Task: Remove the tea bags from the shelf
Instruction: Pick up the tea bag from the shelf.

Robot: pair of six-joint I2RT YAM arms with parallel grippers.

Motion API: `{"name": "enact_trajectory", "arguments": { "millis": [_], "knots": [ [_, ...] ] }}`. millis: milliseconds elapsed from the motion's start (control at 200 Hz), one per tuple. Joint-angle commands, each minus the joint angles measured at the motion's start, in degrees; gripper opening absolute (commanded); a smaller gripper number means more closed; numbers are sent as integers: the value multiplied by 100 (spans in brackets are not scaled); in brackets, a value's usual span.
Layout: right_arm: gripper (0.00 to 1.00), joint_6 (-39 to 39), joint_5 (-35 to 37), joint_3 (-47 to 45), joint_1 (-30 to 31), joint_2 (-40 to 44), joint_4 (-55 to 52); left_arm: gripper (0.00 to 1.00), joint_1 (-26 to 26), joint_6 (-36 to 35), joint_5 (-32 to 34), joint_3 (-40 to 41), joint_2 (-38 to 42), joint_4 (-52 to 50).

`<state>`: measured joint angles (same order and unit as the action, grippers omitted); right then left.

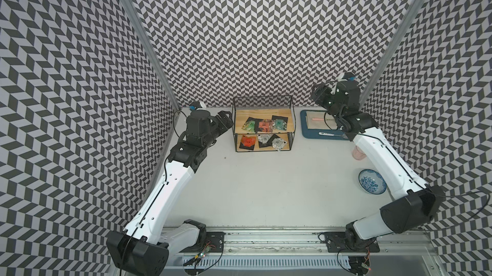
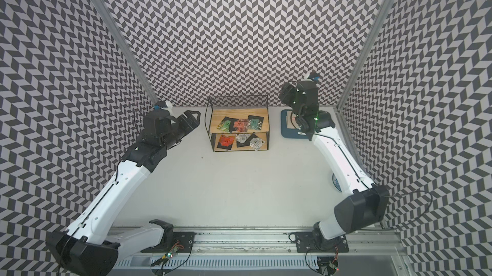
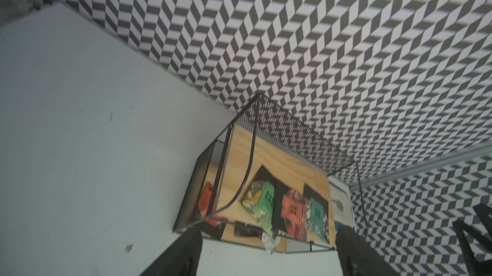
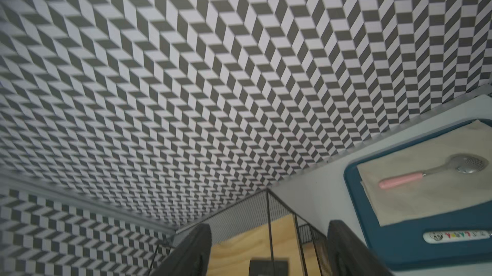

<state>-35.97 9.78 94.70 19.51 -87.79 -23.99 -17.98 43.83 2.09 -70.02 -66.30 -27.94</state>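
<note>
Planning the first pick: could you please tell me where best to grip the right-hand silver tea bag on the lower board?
Probably the silver tea bag's corner jutting past the shelf's front edge, from the front: it lies flat, with the upper board overhead.

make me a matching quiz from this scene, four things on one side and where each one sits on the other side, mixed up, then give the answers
Things
1. teal tea bag
2. light green tea bag
3. pink-handled strainer
4. blue patterned bowl

Places
A. on the beige cloth in the blue tray
B. on the bare table, apart from the shelf and the blue tray
C. upper board of the shelf, end nearest the blue tray
D. upper board of the shelf, end farthest from the blue tray

Pairs: 1-C, 2-D, 3-A, 4-B
</note>
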Motion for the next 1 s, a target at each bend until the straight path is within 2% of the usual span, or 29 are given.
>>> {"name": "enact_trajectory", "arguments": {
  "millis": [0,115,250,366,481,696,791,931,996],
  "knots": [
    [67,310,94,892,565,-231,-1545,82,-92,-449,-297,-395,-53,-1483],
    [66,575,59,1822,1303,-802,-2519,82,28,-856,-476,-1070,-417,-1714],
    [61,676,-380,2260,1596,-1346,-3109,77,223,-965,-782,-1647,-1119,-1831],
    [61,703,-677,2268,1659,-1522,-3113,69,286,-912,-1136,-1638,-1369,-1519],
    [61,599,-863,2554,1662,-1804,-3214,67,286,-959,-1167,-1655,-1603,-1500],
    [62,433,-569,3225,1688,-2553,-3688,63,279,-1123,-875,-1581,-1775,-1460],
    [67,374,-533,3449,1761,-2805,-3701,61,277,-1158,-841,-1481,-1815,-1421],
    [68,454,-444,3795,1870,-3198,-3794,56,279,-1145,-842,-1288,-1809,-1294],
    [70,584,-187,3970,1954,-3377,-3829,55,280,-1149,-842,-1232,-1831,-1257]
  ]
}}
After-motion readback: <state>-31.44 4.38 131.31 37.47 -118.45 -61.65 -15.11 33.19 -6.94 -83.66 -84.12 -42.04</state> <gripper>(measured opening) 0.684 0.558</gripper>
